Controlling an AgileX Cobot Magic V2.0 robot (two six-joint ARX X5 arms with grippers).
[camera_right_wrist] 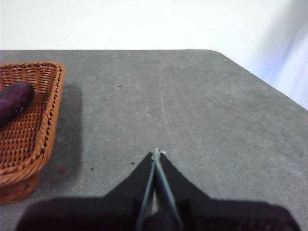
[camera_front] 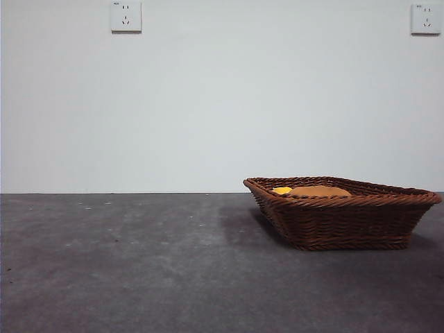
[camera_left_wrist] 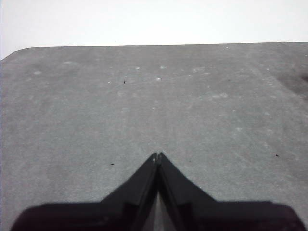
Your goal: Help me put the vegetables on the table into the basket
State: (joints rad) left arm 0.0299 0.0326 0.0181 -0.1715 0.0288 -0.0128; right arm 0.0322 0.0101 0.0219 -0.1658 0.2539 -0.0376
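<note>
In the basket (camera_front: pixel 347 222), at the desk's (camera_front: pixel 125 263) right side, I see potato (camera_front: pixel 320 191), corn (camera_front: pixel 282 189) and eggplant (camera_right_wrist: pixel 15 101). Left end effector (camera_left_wrist: pixel 157 155) and right end effector (camera_right_wrist: pixel 157 153) both pressed together, empty. Loading looks complete; next, only hold clear.

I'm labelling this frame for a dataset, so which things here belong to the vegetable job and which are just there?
Part of the job:
basket
potato, in the basket
corn cob, in the basket
eggplant, in the basket
table
left gripper, shut
right gripper, shut

Just there:
two wall sockets
</note>
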